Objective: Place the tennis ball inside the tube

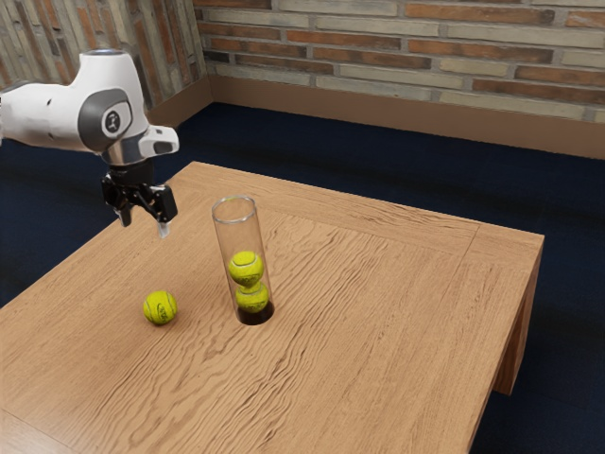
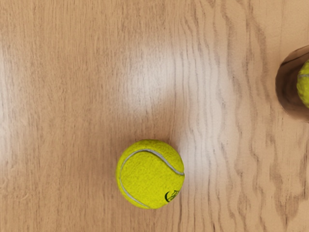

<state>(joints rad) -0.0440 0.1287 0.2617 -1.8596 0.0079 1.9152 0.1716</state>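
Ball (image 1: 160, 307) loose on table (image 1: 378, 331); upright tube (image 1: 227, 236), two balls (image 1: 247, 269) inside, at its three o'clock in exterior view. Gripper (image 1: 144, 225) at twelve, raised, fingers (image 1: 164, 229) apart, empty. Likely pick-up step; next: centre over ball, descend, close.

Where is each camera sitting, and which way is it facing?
Exterior view: off to the side of the white arm, above the table, looking down across it toward the brick wall; the arm comes in from the exterior view's left, with its black gripper open.
Wrist view: at the arm's end, looking down at the loose ball and part of the tube.
Shared: both take in the table, the loose ball and the tube with a ball inside.
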